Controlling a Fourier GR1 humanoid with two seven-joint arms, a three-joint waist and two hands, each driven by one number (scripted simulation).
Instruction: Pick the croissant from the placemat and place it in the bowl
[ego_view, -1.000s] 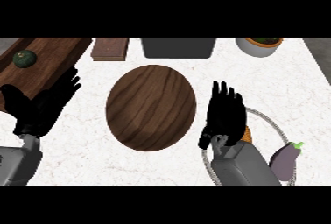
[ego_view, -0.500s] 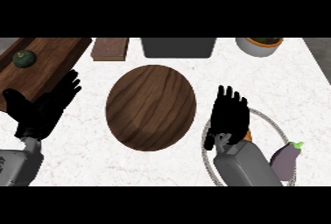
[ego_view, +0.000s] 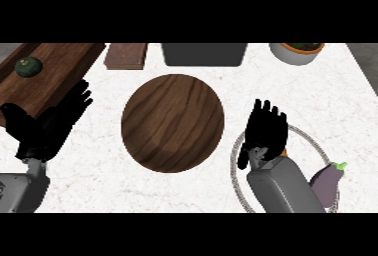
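- croissant (ego_view: 283, 151): only a small tan sliver shows, mostly hidden under the right hand (ego_view: 266, 131), over the placemat.
- placemat (ego_view: 173, 123): round, pale, grey-rimmed, flat on the white surface, under the right hand.
- bowl (ego_view: 304, 132): dark wood grain, just left of the placemat.

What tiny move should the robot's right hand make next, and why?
Probably lower and curl its fingers round the croissant. The right hand is open over the placemat, only an orange sliver of croissant shows by its wrist, nothing is gripped yet, and the wooden bowl waits to its left.
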